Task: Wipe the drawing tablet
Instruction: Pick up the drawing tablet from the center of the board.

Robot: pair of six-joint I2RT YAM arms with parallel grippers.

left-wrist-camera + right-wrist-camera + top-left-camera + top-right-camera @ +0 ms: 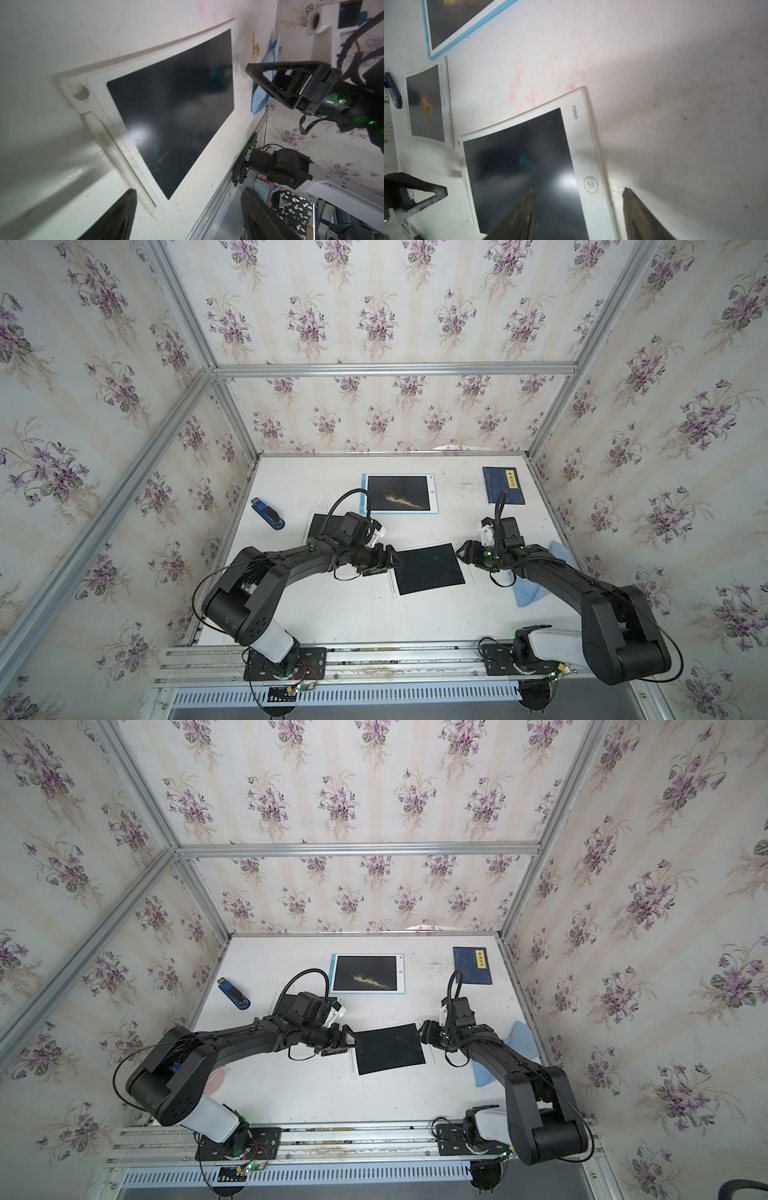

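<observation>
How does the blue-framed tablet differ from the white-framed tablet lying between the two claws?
The blue-framed tablet carries a yellowish streak of crumbs on its screen; the white-framed tablet looks nearly clean. The blue-framed one lies square to the far edge of the table, the white-framed one skewed. Both lie flat, with dark screens.

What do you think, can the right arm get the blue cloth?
Probably yes: the right gripper is open and empty, and the blue cloth lies just beside its forearm, partly under it.

Bright even light, with a glare spot on the drawing tablet [166, 116].
</observation>
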